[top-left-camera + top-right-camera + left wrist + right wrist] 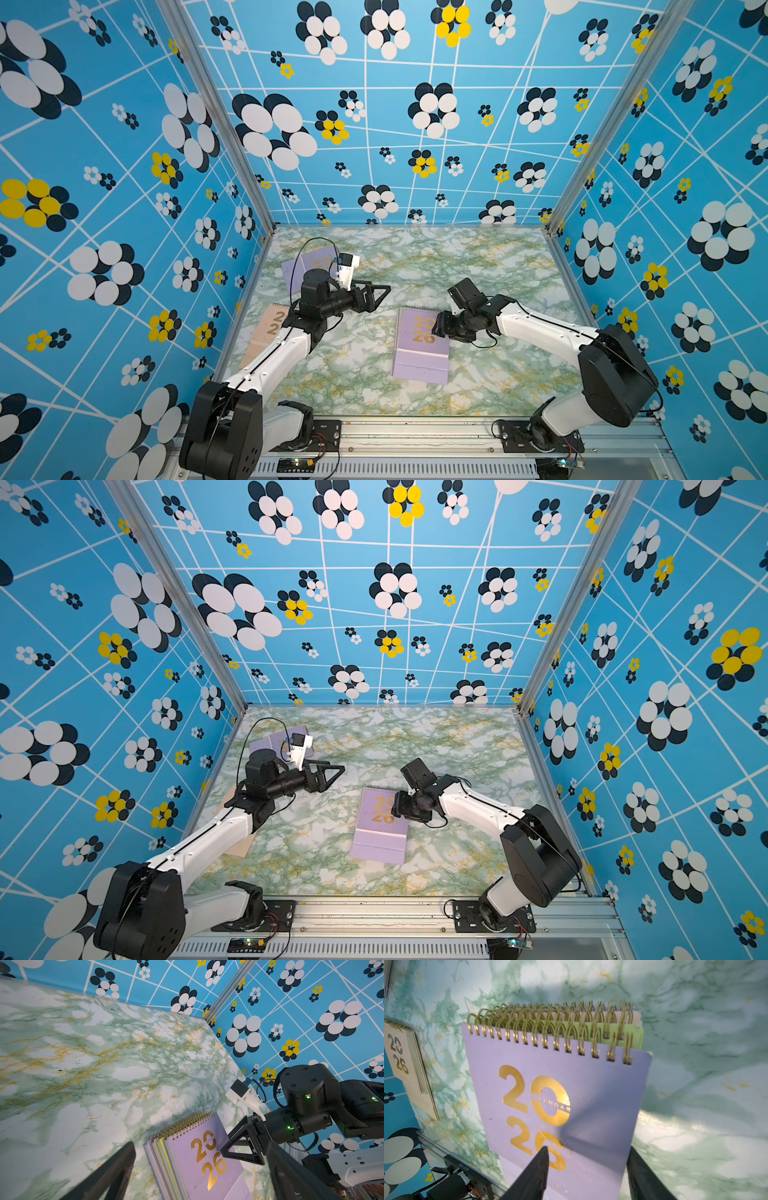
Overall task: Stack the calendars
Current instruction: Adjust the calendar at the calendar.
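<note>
Blue flowered walls [124, 166] box in the green marbled surface [478, 270], and the calendars sit where your two arms can share them. The stack [422, 357] is in the middle, within reach of either side, which I take to be why it stands there.

Your left arm [274, 353] crosses above the peach calendar [266, 332] at the surface's left edge. A lavender calendar [305, 262] lies further back on that same side, so both strays fall to the left arm by reach.

Your left claw [384, 291] hangs above bare surface between that lavender one and the stack. It is spread wide and empty, probably readied for a pickup.

Your right claw [438, 330] sits at the stack's right edge, partly spread. One of its fingers [537, 1167] is over the top cover [550, 1084] by the gold "26", and its partner is just off the edge. It straddles the edge rather than pinching, likely to steady or square the pile.

Both top views give you only one lavender cover in the middle. The right wrist view shows a yellow-green calendar [633, 1034] and a pale one peeking out beneath the gold rings [550, 1028]. The left wrist view shows four layers fanned along the side, so I judge two are still to go.

The right wrist view also shows part of the peach calendar, which your left arm half hides from above. Only the top views show the far lavender one clearly.
</note>
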You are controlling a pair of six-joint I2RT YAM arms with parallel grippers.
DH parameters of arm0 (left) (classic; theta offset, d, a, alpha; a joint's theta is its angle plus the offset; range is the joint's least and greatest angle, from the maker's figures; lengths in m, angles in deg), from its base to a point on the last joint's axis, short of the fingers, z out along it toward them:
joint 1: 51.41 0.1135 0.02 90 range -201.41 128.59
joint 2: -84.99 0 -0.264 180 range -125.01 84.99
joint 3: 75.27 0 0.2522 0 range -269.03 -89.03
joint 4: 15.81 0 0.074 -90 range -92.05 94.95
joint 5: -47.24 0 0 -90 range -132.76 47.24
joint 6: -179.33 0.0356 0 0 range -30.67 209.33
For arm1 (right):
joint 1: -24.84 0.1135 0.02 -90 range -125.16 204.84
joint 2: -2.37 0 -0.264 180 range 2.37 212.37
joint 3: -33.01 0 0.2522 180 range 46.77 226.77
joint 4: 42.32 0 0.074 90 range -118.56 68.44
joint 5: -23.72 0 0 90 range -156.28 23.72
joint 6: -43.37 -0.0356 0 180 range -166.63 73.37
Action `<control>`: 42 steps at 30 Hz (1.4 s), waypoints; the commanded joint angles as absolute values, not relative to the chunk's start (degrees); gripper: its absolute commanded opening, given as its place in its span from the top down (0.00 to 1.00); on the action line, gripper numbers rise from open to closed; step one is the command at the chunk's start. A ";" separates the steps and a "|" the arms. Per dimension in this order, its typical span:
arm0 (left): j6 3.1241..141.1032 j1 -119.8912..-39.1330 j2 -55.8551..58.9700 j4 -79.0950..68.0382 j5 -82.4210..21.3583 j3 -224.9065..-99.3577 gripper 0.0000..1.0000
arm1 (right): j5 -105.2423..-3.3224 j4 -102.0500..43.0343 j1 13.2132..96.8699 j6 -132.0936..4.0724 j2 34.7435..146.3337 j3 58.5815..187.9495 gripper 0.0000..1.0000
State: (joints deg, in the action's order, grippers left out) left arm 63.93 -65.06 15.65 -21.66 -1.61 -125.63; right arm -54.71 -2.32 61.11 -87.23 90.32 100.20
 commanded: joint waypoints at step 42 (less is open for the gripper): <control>65.33 -65.56 15.10 -20.99 -0.38 -127.39 0.01 | -61.01 -0.18 61.65 -84.01 95.27 107.77 0.22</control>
